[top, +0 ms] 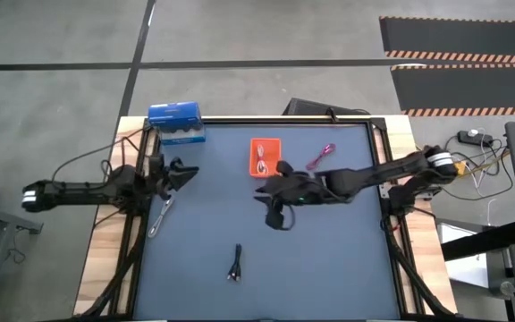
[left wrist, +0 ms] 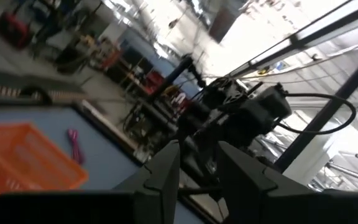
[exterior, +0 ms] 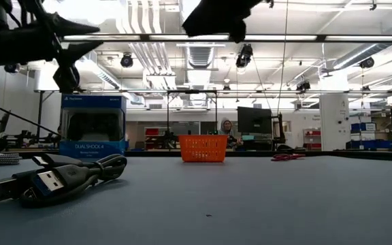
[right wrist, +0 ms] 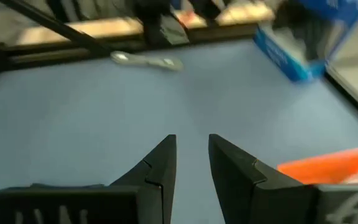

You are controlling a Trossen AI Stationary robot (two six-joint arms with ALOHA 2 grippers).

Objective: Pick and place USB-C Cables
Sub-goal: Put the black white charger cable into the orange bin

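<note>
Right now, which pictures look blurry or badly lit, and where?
Left wrist view: the room is smeared, bright lights washing out part of it. Right wrist view: the blue box is blurred. Low view: arms are dark silhouettes against ceiling lights; the black cable is close and soft.

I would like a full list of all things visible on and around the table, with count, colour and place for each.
Table: one, blue-grey top, wooden edges.
Orange tray: one, far middle of table; white cable lies in it.
Pink cable: one, magenta, right of the tray.
Black cable: one, near middle of table.
Silver-grey cable: one, left side, by the left arm.
Blue box: one, far left corner.
Person: one, in the room behind the tray.
Left gripper: left side, raised, nothing between the jaws.
Right gripper: mid-table near the tray, jaws narrow, empty.
</note>
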